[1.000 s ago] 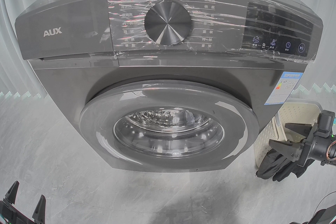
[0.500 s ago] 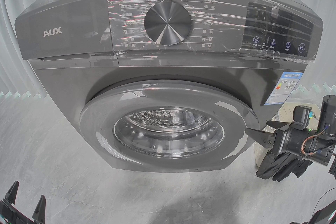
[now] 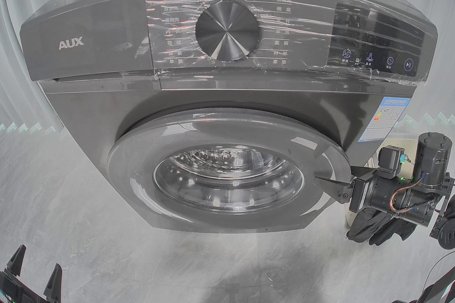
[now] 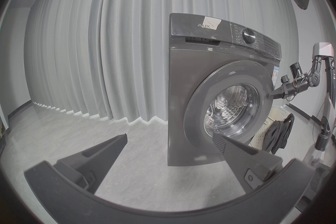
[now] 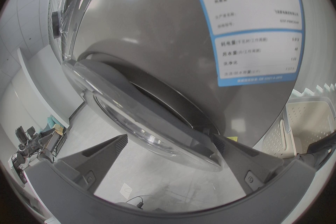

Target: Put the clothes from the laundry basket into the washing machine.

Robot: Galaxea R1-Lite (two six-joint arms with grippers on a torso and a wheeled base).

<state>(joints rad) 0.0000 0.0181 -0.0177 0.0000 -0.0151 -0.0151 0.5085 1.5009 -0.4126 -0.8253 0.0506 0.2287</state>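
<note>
Straddling the right edge of the round door (image 3: 142, 152) of the washing machine (image 3: 85, 114), the right gripper (image 3: 334, 174) has its fingers spread open and holds nothing. The right wrist view brings this close: the door's grey rim and glass run across between the two fingers (image 5: 105, 154), just short of their tips, and whether either finger touches the rim cannot be told. That view also takes in the energy label (image 5: 252, 25) on the machine's front. Beside the machine's right lower corner is the cream, perforated laundry basket (image 5: 308, 119).

From the head view the door sits in its recess, and the metal drum (image 3: 227, 166) shines through the window. Dark clothes (image 3: 374, 228) hang over the basket's near rim, below the right arm, one end trailing towards the floor (image 3: 189, 266).

The left wrist view shows the whole machine from its left front corner against a pleated curtain (image 4: 87, 60). The left gripper (image 4: 168, 137) is high over the floor, well apart from the machine, with its fingers open and empty.
</note>
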